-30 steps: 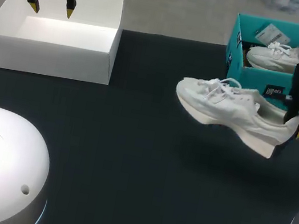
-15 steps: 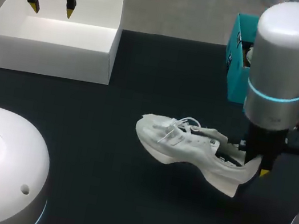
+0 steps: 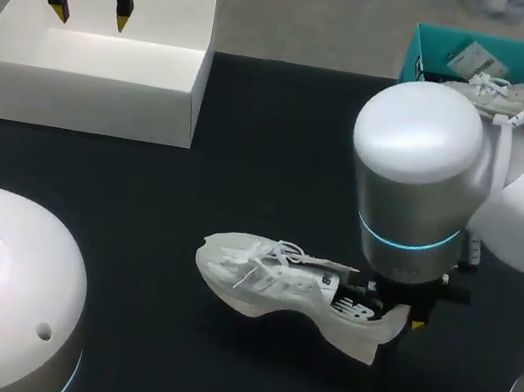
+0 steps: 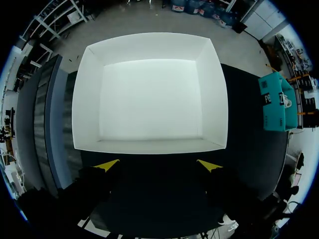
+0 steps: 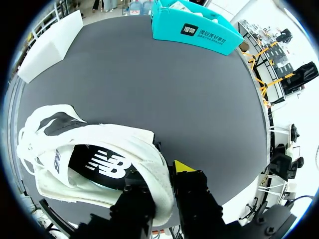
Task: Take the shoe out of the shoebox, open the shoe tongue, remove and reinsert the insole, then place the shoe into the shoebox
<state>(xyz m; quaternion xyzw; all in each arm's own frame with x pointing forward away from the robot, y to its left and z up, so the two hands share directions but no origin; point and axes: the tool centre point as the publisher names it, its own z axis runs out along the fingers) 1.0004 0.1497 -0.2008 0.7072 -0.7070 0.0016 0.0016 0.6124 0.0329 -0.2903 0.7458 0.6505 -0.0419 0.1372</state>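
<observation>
Dark tabletop (image 3: 191, 194); white sneaker (image 3: 268, 278) clamped by the heel in right jaws; left jaws spread wide above white box (image 3: 97, 96).

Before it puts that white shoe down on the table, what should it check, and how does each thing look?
1. Grip: right gripper shut on the heel of the shoe: ok.
2. Landing spot: table around the shoe free of other things: ok.
3. Other arm: left gripper open over the white box, well apart from the shoe: ok.
4. Sole touching the table: cannot tell.
5. Insole seated inside the shoe: ok.
</observation>
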